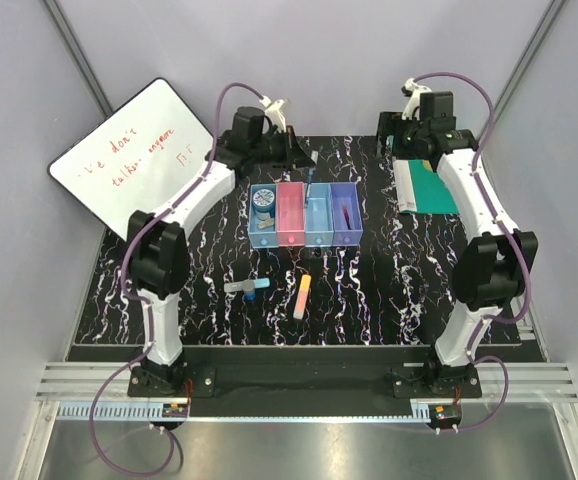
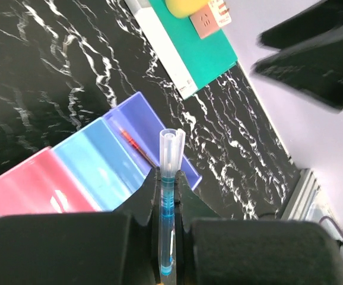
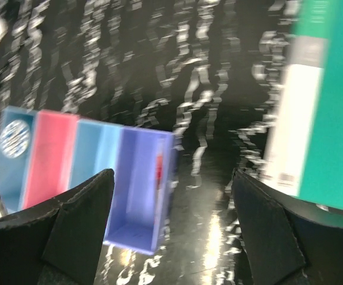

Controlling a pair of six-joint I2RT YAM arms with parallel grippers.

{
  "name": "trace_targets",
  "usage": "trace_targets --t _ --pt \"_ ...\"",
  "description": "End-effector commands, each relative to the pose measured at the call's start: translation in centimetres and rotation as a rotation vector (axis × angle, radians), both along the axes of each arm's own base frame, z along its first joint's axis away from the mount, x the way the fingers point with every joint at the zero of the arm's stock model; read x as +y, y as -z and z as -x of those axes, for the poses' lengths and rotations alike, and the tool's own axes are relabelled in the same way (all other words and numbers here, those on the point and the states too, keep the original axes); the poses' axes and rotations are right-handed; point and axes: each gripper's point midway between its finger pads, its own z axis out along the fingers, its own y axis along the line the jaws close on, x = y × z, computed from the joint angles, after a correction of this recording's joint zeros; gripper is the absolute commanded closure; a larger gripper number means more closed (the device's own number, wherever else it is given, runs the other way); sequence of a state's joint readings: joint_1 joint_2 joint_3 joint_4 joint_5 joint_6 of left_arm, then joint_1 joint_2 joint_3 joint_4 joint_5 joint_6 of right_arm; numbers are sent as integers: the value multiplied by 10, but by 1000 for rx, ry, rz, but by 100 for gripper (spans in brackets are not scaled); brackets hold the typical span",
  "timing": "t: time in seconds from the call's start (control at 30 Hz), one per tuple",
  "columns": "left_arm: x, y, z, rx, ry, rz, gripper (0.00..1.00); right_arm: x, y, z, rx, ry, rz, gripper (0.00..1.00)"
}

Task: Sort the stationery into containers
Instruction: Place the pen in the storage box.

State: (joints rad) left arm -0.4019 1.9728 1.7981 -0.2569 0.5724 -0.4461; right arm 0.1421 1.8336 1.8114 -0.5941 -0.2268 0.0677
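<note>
Standing in the middle of the black marbled worktop (image 1: 169, 290), a row of four joined bins (image 1: 304, 215) is seen from the top external view: light blue, pink-red, light blue, purple. A blue round bottle (image 1: 263, 200) is held in the leftmost bin, and a red pen (image 1: 344, 212) lies in the purple one. An orange-yellow bar (image 1: 302, 297) and a grey marker (image 1: 246, 287) are left on the worktop nearer the arms, close together but apart. The left tool (image 1: 297, 152) is held just behind the bins, and the right tool (image 1: 401, 135) over the far end of a green book (image 1: 424, 187). A whiteboard (image 1: 134, 160) is propped at the left; of its red handwriting "don't" and "anymore" can be read.

From the left wrist, the left tool (image 2: 168, 178) is seen clamped on a blue pen (image 2: 169, 154), above the bins. A pink cube (image 2: 206, 21) and a yellow mug (image 2: 186, 6) stand on the book; the cube's marks cannot be read.

From the right wrist, blurred, the right tool (image 3: 172, 178) is shown spread wide with nothing between its fingers (image 3: 79, 219). A round printed label is seen on the bottle's cap, its text illegible.
</note>
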Motion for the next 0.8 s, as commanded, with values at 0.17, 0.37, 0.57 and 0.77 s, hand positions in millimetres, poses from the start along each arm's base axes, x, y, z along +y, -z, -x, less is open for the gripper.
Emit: trace_targets --t 0.17,0.37,0.57,0.77 --pt "-50 -20 -32 -87 -45 200 100 -29 -28 0 -87 102 33 12" --pt "-72 8 -39 -73 -66 221 100 -31 -30 3 -93 100 41 12" --pt "-93 43 -35 -63 -62 168 100 -33 -33 3 -99 105 37 12" --pt "-101 69 -27 -46 -60 118 100 -39 -34 5 -101 114 33 12"
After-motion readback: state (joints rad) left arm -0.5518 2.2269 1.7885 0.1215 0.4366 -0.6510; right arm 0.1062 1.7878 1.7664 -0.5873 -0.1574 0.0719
